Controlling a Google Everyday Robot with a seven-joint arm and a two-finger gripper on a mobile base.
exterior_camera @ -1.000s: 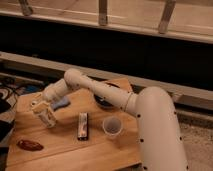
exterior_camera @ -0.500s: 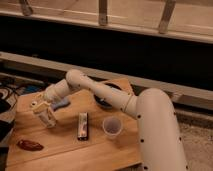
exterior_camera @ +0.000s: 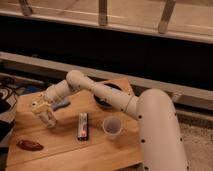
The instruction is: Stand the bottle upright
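The bottle (exterior_camera: 48, 119) is a small pale cylinder at the left of the wooden table (exterior_camera: 75, 152). It stands nearly upright, tilted a little, with its base at or just above the tabletop. My gripper (exterior_camera: 42, 107) is at the bottle's top and is shut on it. The arm reaches to it from the right, across the table.
A dark flat bar (exterior_camera: 82, 125) lies right of the bottle, with a translucent plastic cup (exterior_camera: 112, 127) further right. A blue object (exterior_camera: 61, 104) lies just behind the gripper. A dark bowl (exterior_camera: 106, 98) sits at the back. A reddish-brown object (exterior_camera: 30, 145) lies at the front left.
The gripper and bottle have shifted very slightly; the bottle sits a little more upright. Nothing else has moved.
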